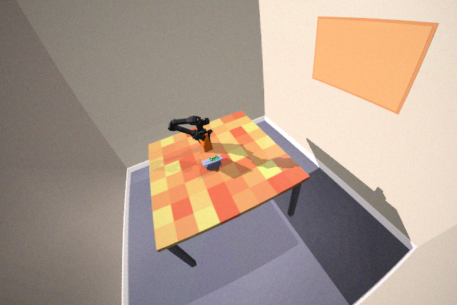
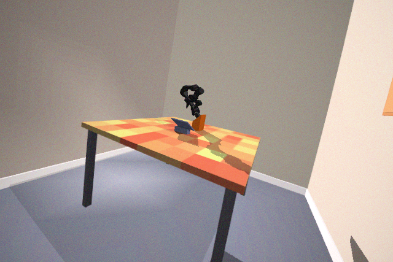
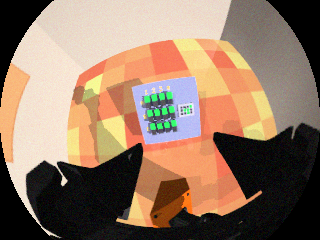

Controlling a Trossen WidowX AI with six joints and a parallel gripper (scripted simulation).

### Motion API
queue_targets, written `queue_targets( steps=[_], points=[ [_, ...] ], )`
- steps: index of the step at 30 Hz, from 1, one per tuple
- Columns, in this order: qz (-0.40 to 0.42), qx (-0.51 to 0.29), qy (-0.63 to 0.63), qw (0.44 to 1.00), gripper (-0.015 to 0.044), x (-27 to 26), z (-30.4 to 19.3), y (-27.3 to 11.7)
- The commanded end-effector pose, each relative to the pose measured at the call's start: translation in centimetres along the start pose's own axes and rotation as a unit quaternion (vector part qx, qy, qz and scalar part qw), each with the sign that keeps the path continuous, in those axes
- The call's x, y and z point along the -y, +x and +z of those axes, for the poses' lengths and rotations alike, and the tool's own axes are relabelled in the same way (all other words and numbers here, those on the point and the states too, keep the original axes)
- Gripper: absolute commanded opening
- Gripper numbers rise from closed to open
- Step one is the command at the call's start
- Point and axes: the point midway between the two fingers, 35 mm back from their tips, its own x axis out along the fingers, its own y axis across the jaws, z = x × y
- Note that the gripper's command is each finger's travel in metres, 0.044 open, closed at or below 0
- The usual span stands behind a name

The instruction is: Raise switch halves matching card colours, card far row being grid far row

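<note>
The lilac switch panel [image 1: 205, 163] [image 2: 182, 123] [image 3: 187, 132] is a tilted plate on a blue-grey base on the table. In the wrist view it carries three rows of four switches [image 3: 154, 98], with green far halves and dark near halves; which halves are raised is too small to tell. The small white-rimmed card [image 3: 186, 110] sits on the panel to the right of the grid; its squares show dark and some green, too blurred to read singly. My gripper [image 3: 179, 142] is open and empty, its black fingertips wide apart, held above the table on the arm's side of the panel.
An orange block [image 1: 207, 143] [image 2: 199, 123] [image 3: 169, 200] with a sloping side stands on the patchwork table [image 1: 191, 191] [image 2: 158, 138], between the arm and the panel. It shows low between the fingers in the wrist view. The arm's shadow falls across the table.
</note>
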Motion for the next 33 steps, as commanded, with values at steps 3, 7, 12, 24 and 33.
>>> queue_targets(
  steps=[3, 7, 12, 24, 33],
  points=[
    [0.002, 0.001, -0.003, 1.0, 0.0321, -1.1, -0.4, 1.9],
    [0.001, 0.006, -0.009, 1.0, 0.0216, -2.9, -1.9, 7.0],
    [-0.005, 0.01, -0.013, 1.0, 0.0085, -3.2, -3.2, 9.8],
    [-0.004, 0.003, -0.013, 1.0, 0.0, -3.3, -3.1, 11.6],
    [-0.006, -0.003, -0.013, 1.0, 0.0, -3.1, -3.1, 13.4]
  ],
)
